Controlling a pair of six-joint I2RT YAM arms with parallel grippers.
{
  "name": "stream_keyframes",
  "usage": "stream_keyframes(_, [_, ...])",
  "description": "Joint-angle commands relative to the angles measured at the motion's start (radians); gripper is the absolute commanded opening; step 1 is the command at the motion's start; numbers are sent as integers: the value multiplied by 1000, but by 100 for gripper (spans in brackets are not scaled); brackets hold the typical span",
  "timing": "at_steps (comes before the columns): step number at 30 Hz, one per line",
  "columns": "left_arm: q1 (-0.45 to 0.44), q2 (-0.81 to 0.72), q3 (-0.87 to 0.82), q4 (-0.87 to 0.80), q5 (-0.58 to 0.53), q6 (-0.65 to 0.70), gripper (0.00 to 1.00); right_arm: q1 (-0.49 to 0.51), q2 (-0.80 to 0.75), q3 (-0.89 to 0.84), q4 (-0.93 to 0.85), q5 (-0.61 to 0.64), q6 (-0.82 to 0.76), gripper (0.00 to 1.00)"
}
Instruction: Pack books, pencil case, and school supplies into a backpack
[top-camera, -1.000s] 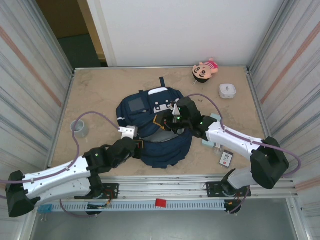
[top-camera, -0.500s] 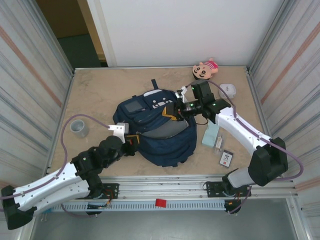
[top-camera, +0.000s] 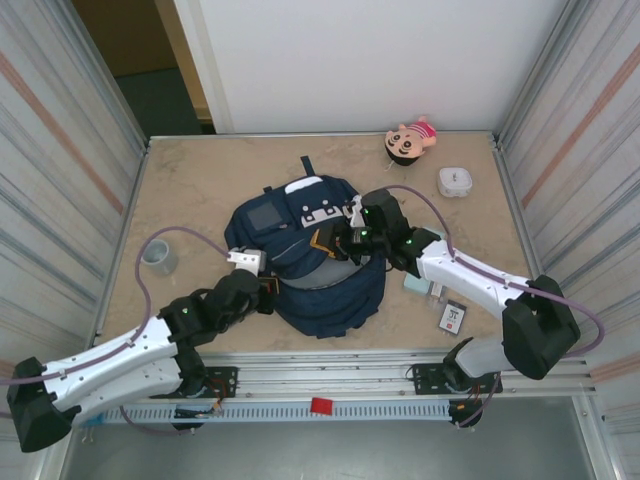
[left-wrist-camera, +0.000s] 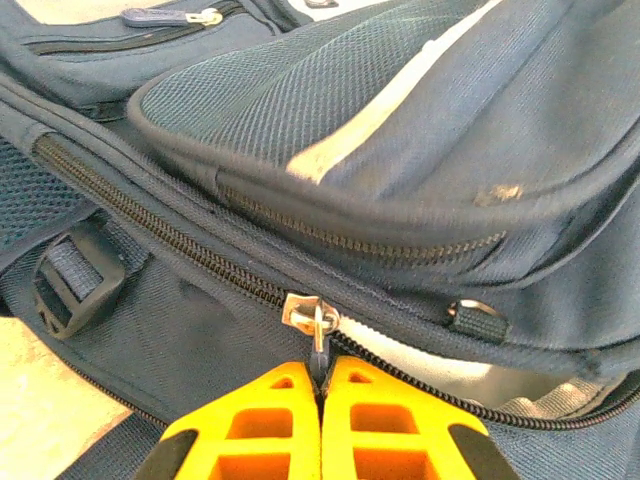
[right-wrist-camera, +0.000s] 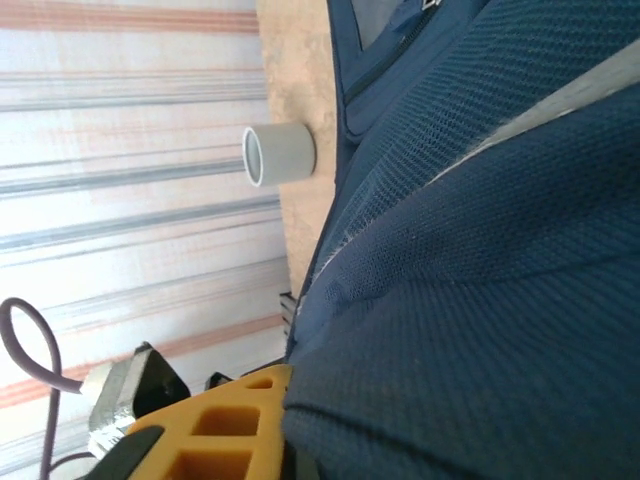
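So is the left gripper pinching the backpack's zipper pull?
Yes, the left gripper is shut on the metal zipper pull of the navy backpack.

The backpack (top-camera: 330, 300) is navy blue, with white patches, a grey square panel and a thin pale stripe across its mesh weave. Its zip pull (left-wrist-camera: 312, 315) is silver against black teeth. The left gripper (left-wrist-camera: 320, 385) has yellow-orange fingers (left-wrist-camera: 250, 435). The table (top-camera: 200, 180) is mottled beige. The cup (top-camera: 159, 257) is grey, the box (top-camera: 455, 181) white, the doll (top-camera: 410, 138) pink, the packet (top-camera: 453, 317) black-and-white, the case (top-camera: 416, 284) pale mint-green.
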Motion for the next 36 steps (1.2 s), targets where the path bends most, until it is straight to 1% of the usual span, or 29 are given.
stream_keyframes(1, [9,-47,8,-14,-62,10,0,-40,-4,97,0,-54,-100,9])
stream_keyframes(4, [42,-99,-27,-17,-76,23,0,-78,7,184,-93,-196,-200,6])
stream_keyframes(8, [124,-154,-69,-5,-56,57,0,-113,10,282,-196,-328,-287,5])
stream_keyframes(12, [238,-171,-105,39,-1,116,0,-136,6,372,-310,-387,-358,5])
stream_keyframes(15, [344,-150,-124,91,67,152,1,-149,-1,405,-321,-449,-360,5])
stream_keyframes(17, [399,-128,-126,122,102,171,2,-153,-6,415,-333,-457,-361,5])
stream_keyframes(20, [447,-99,-116,159,143,207,3,-146,-11,412,-324,-419,-349,5])
stream_keyframes(22, [449,-87,-98,159,149,225,10,-134,-10,399,-304,-366,-332,5])
stream_keyframes(26, [450,-93,-50,118,169,197,35,-104,-5,353,-217,-206,-284,5])
stream_keyframes(29, [451,-119,-9,76,182,152,50,-79,18,335,-153,-86,-272,5])
stream_keyframes(30, [449,-130,5,56,176,140,54,-69,27,332,-132,-51,-271,5])
stream_keyframes(32, [450,-148,30,22,153,119,58,-53,47,323,-88,19,-261,4])
stream_keyframes(34, [449,-161,58,-16,106,96,60,-38,64,314,-31,86,-249,4])
stream_keyframes(36, [450,-168,87,-52,60,84,61,-28,85,308,24,127,-238,4])
